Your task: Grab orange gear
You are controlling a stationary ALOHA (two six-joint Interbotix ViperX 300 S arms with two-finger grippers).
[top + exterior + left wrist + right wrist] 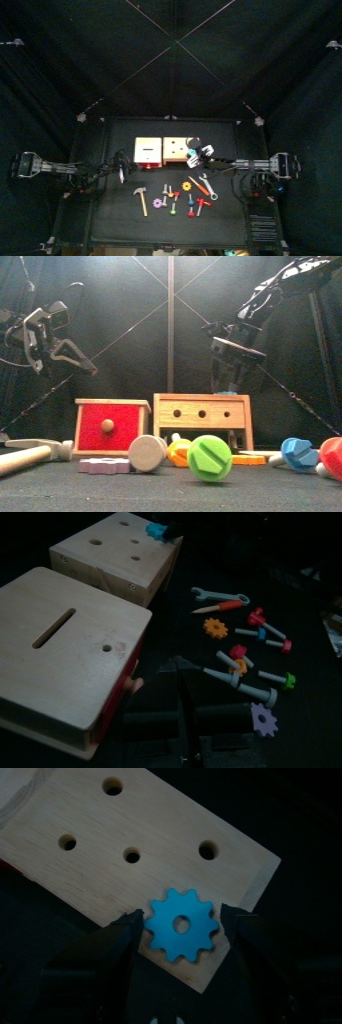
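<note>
Gear hunt, top view first: the orange gear point(186, 186) lies flat on the table point(107, 225) among the small toy pieces, in front of the two wooden boxes point(160, 150), while the left fingers point(122, 168) hover well apart from it. Front view: clutter along the front edge crowds it, and the gear cannot be told for sure. Left wrist view: there it is point(215, 627), toothed, dark hole in the middle, just beside a red screwdriver point(222, 607); the left fingers look only narrowly parted and empty. It looks light, stiff and thin, so a pinch across the rim should suit, though it could skid. Right wrist view: the right fingers point(127, 938) are closed on a blue gear point(183, 926) over the holed box. No readable writing anywhere.
</note>
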